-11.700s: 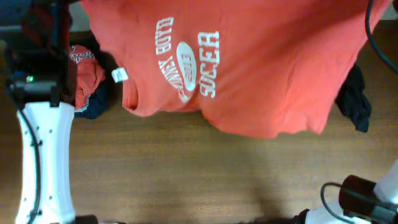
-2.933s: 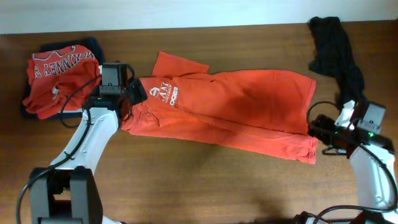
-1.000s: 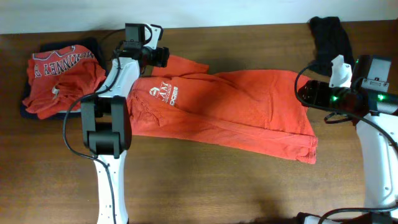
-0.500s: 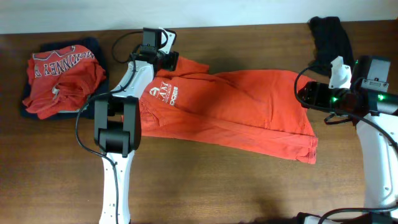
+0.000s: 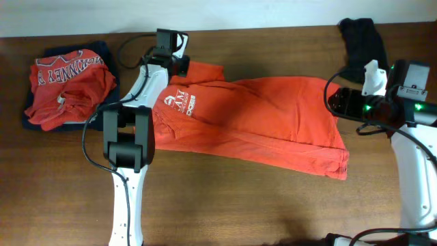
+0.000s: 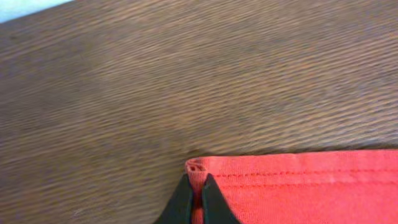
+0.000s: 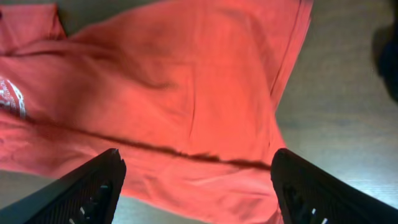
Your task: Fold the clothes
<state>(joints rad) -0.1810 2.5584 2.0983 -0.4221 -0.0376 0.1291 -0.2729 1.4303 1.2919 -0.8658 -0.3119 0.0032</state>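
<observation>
An orange T-shirt with white lettering lies lengthwise across the middle of the wooden table. My left gripper is at the shirt's upper left sleeve. In the left wrist view that gripper is shut on the rolled corner of the sleeve hem, with the orange cloth stretching off to the right. My right gripper hovers over the shirt's right end. Its black fingers stand wide apart above the cloth with nothing between them.
A folded orange shirt on dark clothing forms a pile at the back left. A black garment lies crumpled at the back right, also seen at the right edge as a dark patch. The table's far edge runs along the top.
My left gripper has moved right onto the sleeve corner and shut on the hem. The right arm has moved down and the shirt body has been laid on the table.
</observation>
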